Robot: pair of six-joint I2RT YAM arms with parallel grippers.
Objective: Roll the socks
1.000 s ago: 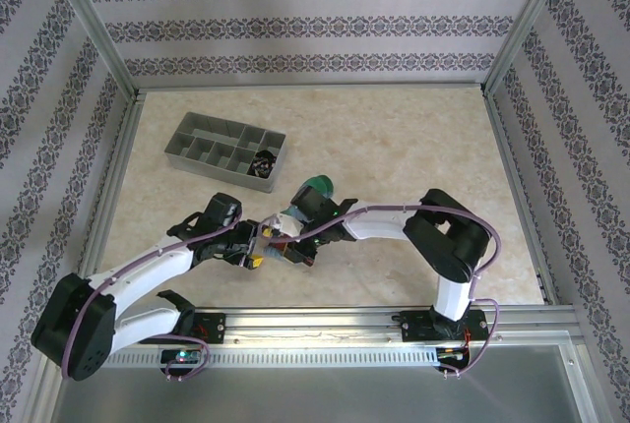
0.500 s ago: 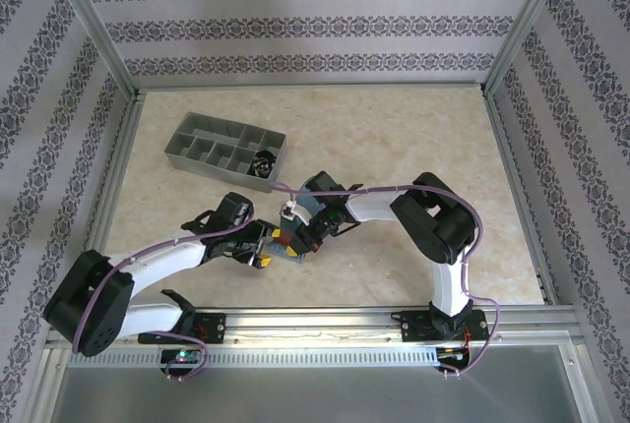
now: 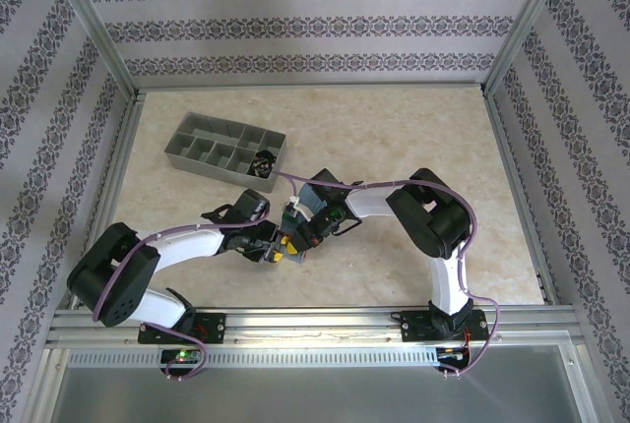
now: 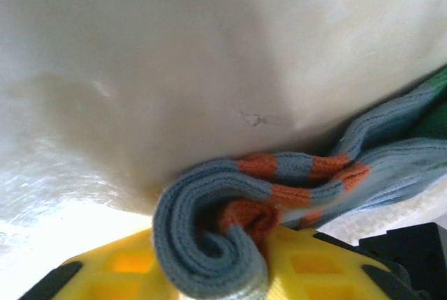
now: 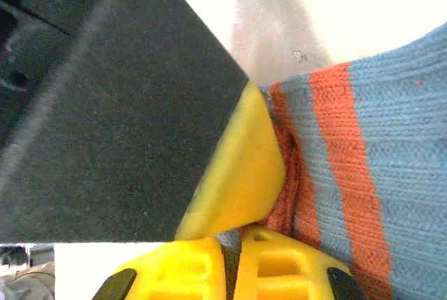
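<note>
One soft blue-grey knitted sock with orange stripes (image 4: pixel 209 234) looks springy: left pincer (image 4: pixel 209 279) clamps its roll, right pincer (image 5: pixel 234 264) closed alongside; best held across the coil.

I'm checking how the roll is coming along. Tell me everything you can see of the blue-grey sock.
The blue-grey sock is ribbed knit fabric with orange stripes, orange inside the cuff and a green toe at its far end. The cuff end is curled into a tight spiral; the rest trails off across the pale table. The spiral sits between the yellow fingers of the left gripper, which press its sides. The right gripper, shut, meets its striped edge.
</note>
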